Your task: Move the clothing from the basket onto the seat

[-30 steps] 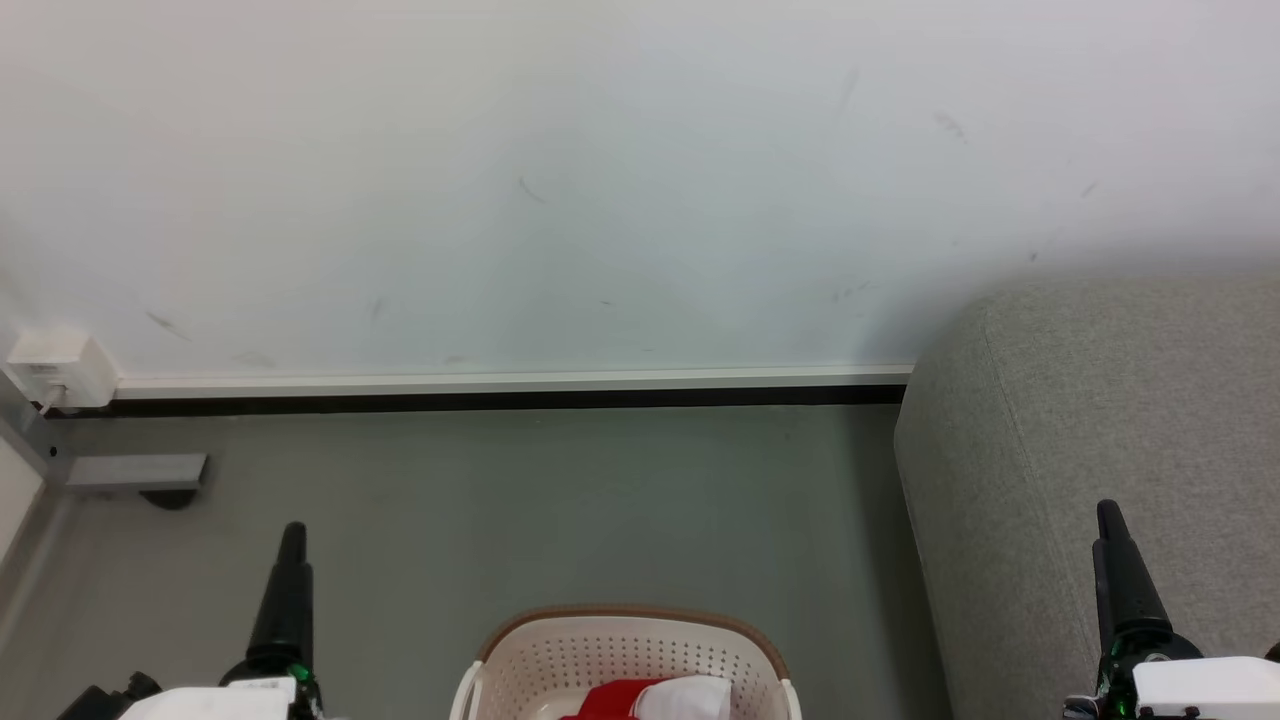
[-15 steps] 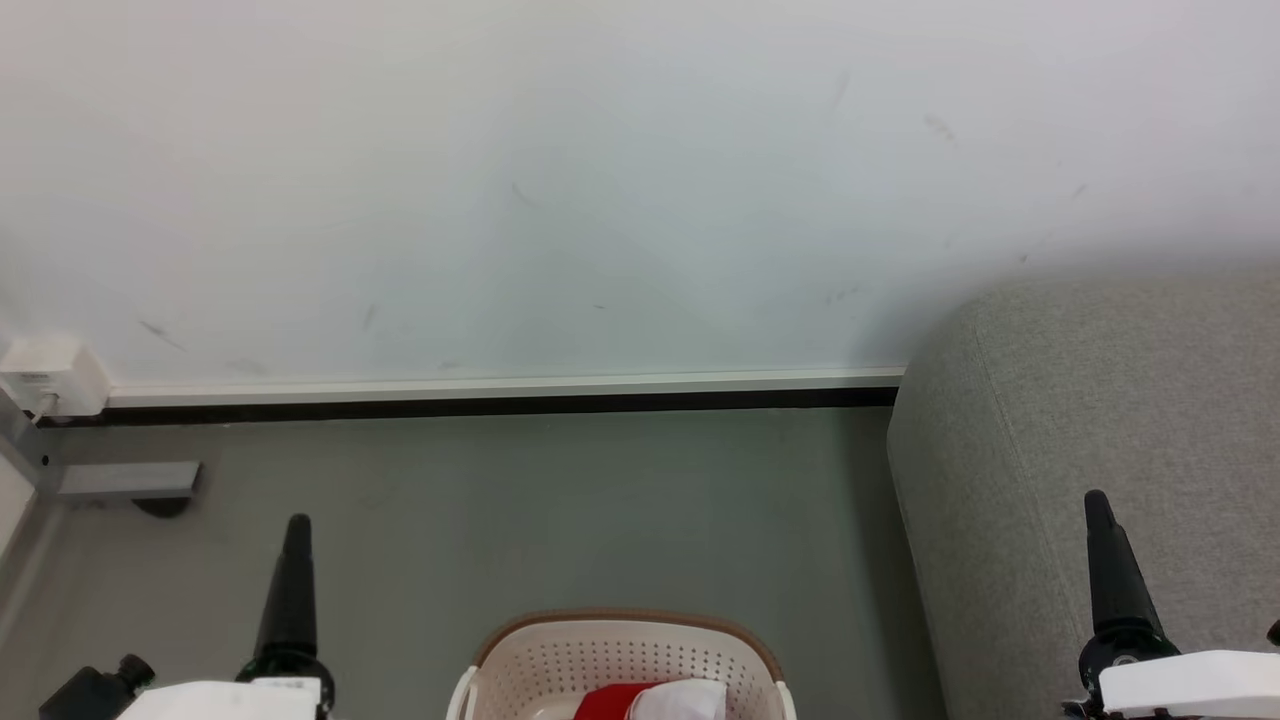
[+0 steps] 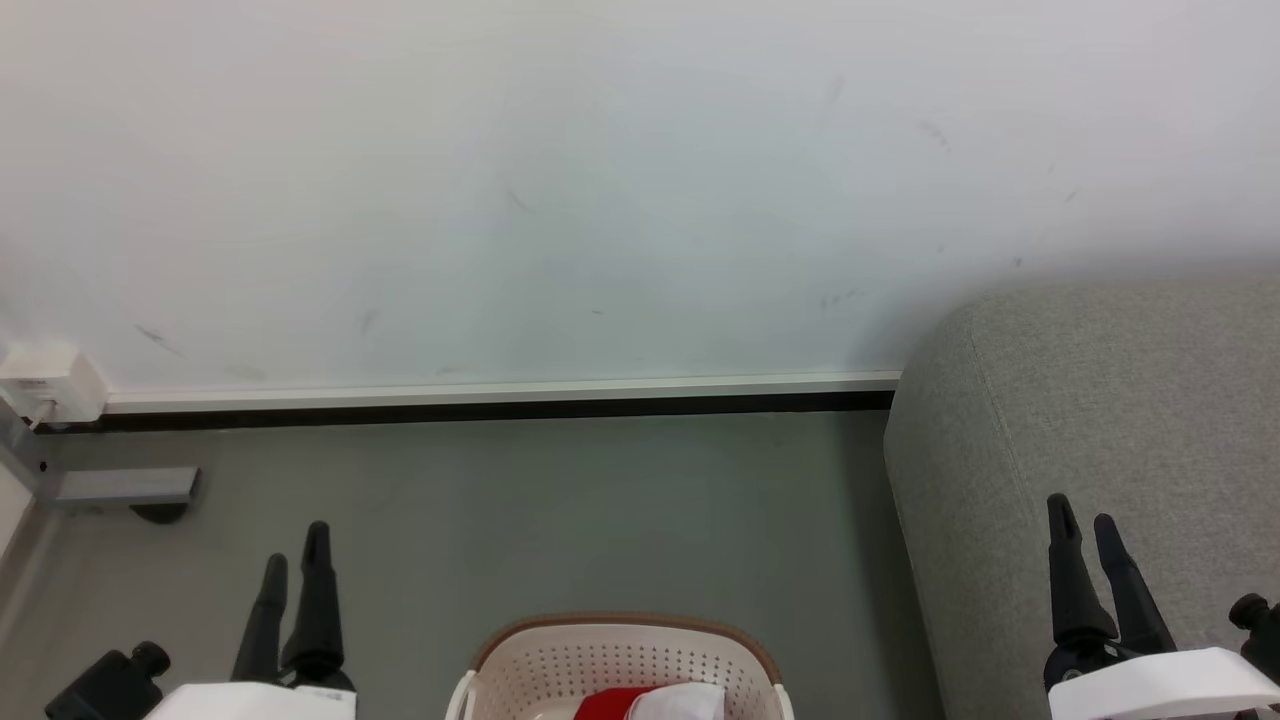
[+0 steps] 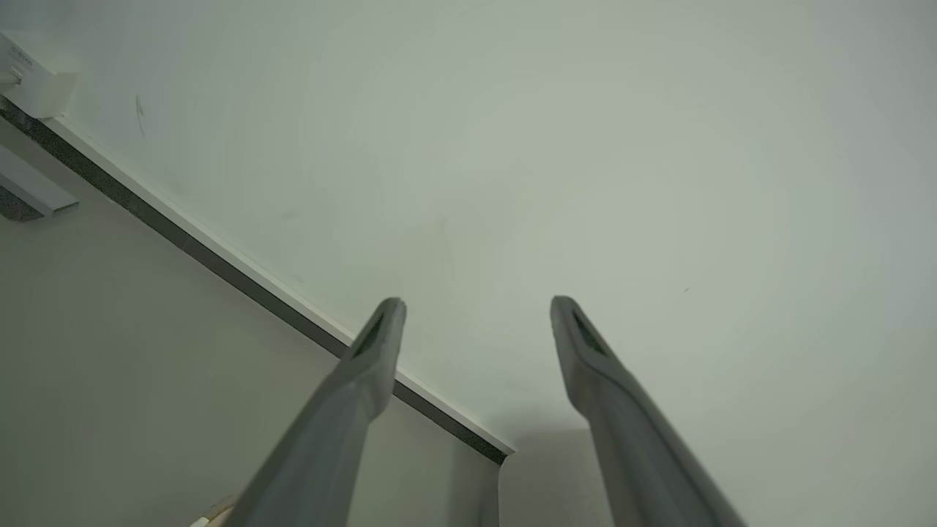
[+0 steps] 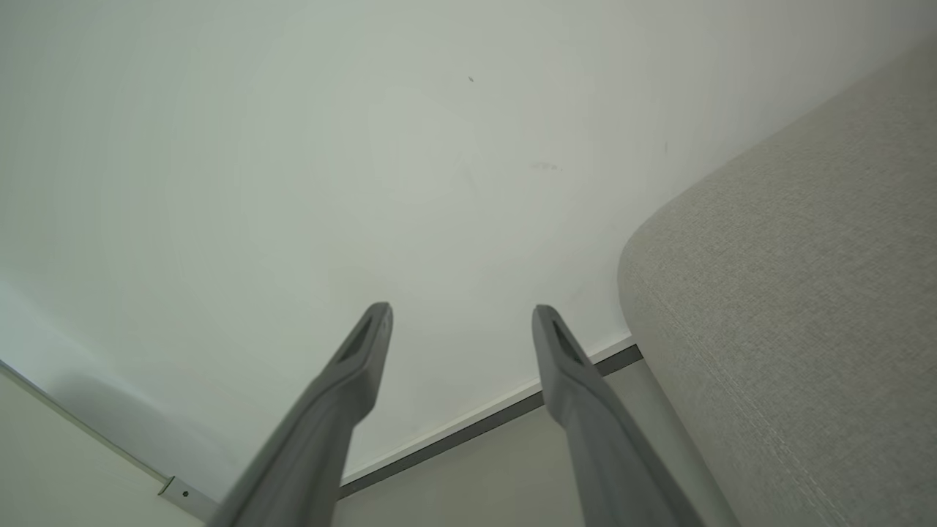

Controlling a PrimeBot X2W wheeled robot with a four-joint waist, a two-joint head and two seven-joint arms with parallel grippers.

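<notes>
Clothing (image 3: 607,705): red and white, bundled low inside the basket (image 3: 625,624); white fold just right of the red; cut off by the head view's bottom edge.
Basket: cream, perforated, brown-rimmed; standing on the floor (image 3: 600,510), well short of the floor's far edge; apart from the seat (image 3: 1100,400), with a strip of floor between.
Seat: grey woven fabric, rounded corner, stitched seam; along the floor's right edge, far end up against the wall (image 3: 600,200).
Left gripper (image 3: 296,543) (image 4: 477,303): spread, with a clear gap between the two dark fingers and nothing in it; raised over the floor to the left of the basket, pointing toward the wall.
Right gripper (image 3: 1080,510) (image 5: 461,309): likewise spread and holding nothing; seen against the seat's front in the head view; in the right wrist view, seat off to the right of the fingers, not touching them.
Wall: white, faintly scuffed, filling the upper half of the head view.
Skirting (image 3: 500,384): white strip over a dark band, along the floor's far edge, ending at the seat.
Box (image 3: 50,380): pale, fixed to the wall at the floor's far left corner, just above the skirting.
Bracket (image 3: 120,486): grey bar, low at the floor's left edge, just below the box.
</notes>
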